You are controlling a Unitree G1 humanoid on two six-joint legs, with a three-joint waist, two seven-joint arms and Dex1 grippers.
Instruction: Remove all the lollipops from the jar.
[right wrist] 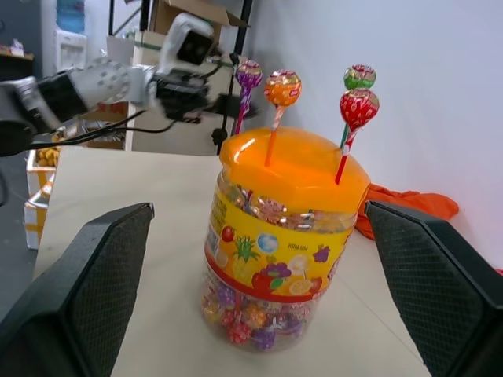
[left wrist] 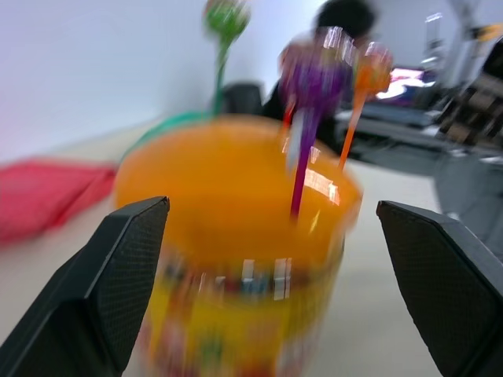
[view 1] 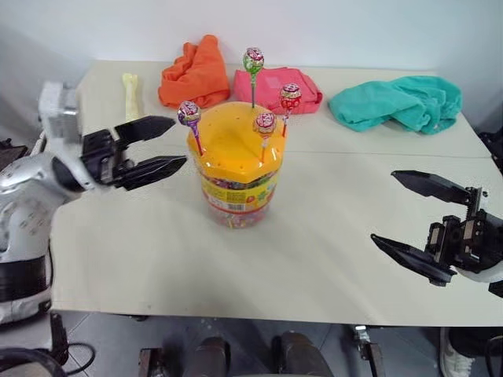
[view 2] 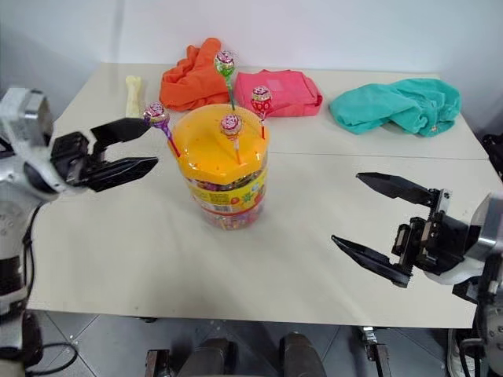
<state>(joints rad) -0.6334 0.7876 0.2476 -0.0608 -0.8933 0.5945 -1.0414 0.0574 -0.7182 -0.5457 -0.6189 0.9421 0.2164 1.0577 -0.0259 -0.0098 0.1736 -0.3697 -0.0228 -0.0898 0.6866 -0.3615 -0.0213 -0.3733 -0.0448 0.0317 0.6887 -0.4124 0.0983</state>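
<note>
Lollipops, four of them, stand upright with their sticks pushed into holes in the orange lid (view 1: 236,137) of the jar (view 1: 234,169), which sits mid-bench (view 1: 314,259). The purple one (view 1: 189,113) is at the lid's left edge, the green one (view 1: 253,60) rises tallest at the far side, a red one (view 1: 290,96) is at the right, and a pink one (view 1: 265,122) is nearest. The left pincer (view 1: 161,144) hangs wide open and empty just left of the purple lollipop; the right pincer (view 1: 409,212) is open too, well apart on the near right. A clean pull probably means closing on the purple stick below the candy and lifting straight up, so the jar does not tip. Inside the clear tub, more wrapped sweets are piled.
</note>
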